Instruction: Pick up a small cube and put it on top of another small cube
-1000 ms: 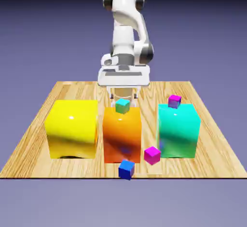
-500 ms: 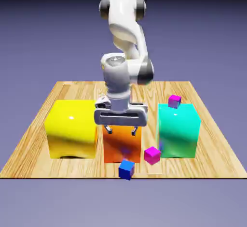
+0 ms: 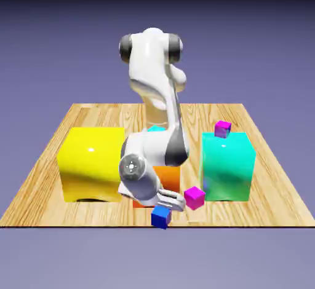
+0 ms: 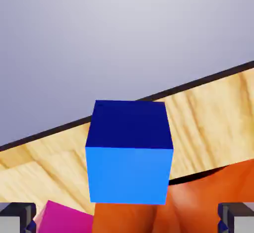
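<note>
The white robot arm (image 3: 154, 97) is bending low over the wooden table (image 3: 37, 183), and its wrist is covering most of the big orange block (image 3: 167, 176), so only a narrow strip of that block is showing in the exterior view. I am taking this orange block as the landmark.

The tiny dark-blue cube (image 3: 161, 216) is sitting on the table just in front of the orange block, near the table's front edge. The gripper (image 3: 169, 203) is hanging just above and behind this cube, but in the exterior view its fingers are mostly hidden behind the hand, so contact is hard to judge there. In the hand view the blue cube (image 4: 129, 152) is filling the middle, with the two grey fingertips (image 4: 17, 216) standing far apart at the bottom corners, cut off by the edge; the jaws are spread wide and are not touching the cube.

The tiny teal-green cube (image 3: 157, 128) is resting on top of the orange block, and only a thin sliver is peeking out behind the arm.

A tiny magenta cube (image 3: 194, 197) is lying on the table just beside the orange block, on the exterior view's right. The big turquoise block (image 3: 227, 166) is standing further to that side, with another tiny magenta cube (image 3: 222, 128) on its top. The big yellow block (image 3: 91, 163) is standing on the other side of the orange block.
</note>
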